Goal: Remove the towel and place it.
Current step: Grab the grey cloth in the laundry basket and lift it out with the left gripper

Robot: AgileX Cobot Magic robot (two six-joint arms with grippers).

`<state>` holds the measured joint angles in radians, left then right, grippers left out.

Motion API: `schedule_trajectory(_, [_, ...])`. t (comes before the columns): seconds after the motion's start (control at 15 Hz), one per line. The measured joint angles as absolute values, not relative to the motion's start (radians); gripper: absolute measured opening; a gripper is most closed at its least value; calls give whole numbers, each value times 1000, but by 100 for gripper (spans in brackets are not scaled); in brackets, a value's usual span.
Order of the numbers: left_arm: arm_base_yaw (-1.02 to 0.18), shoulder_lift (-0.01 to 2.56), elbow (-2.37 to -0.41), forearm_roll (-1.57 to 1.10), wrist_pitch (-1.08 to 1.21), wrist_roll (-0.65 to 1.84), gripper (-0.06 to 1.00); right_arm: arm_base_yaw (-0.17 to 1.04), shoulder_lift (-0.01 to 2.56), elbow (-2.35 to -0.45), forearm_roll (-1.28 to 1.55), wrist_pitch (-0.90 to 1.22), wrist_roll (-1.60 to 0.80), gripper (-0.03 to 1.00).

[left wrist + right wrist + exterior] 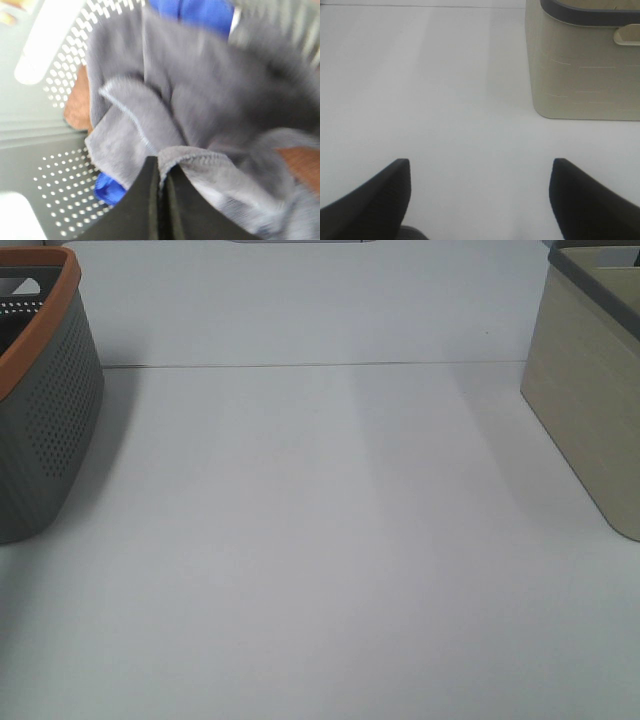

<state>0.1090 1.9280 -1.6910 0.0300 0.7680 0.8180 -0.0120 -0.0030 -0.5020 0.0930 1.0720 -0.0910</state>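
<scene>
The towel (210, 90) is a crumpled grey terry cloth with a stitched hem, lying inside the perforated grey basket (55, 165) in the left wrist view. My left gripper (161, 176) is shut, its black fingers pinching a hemmed fold of the towel. Blue cloth (200, 12) and orange cloth (77, 107) lie under and beside it. My right gripper (480, 172) is open and empty over the white table, near the beige bin (585, 65). Neither gripper shows in the exterior high view.
In the exterior high view the grey basket with an orange rim (40, 390) stands at the left edge and the beige bin with a dark rim (590, 380) at the right. The white table (320, 540) lies between them.
</scene>
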Motion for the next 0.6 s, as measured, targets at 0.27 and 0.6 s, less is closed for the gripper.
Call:
schedule_trajectory(0.27, [109, 1808, -1691, -114, 881, 776, 0, -12, -3, -502, 93, 1072, -91, 76])
schedule_trajectory(0.6, [109, 1650, -1691, -222, 1008, 766, 0, -12, -3, -502, 93, 1072, -91, 76])
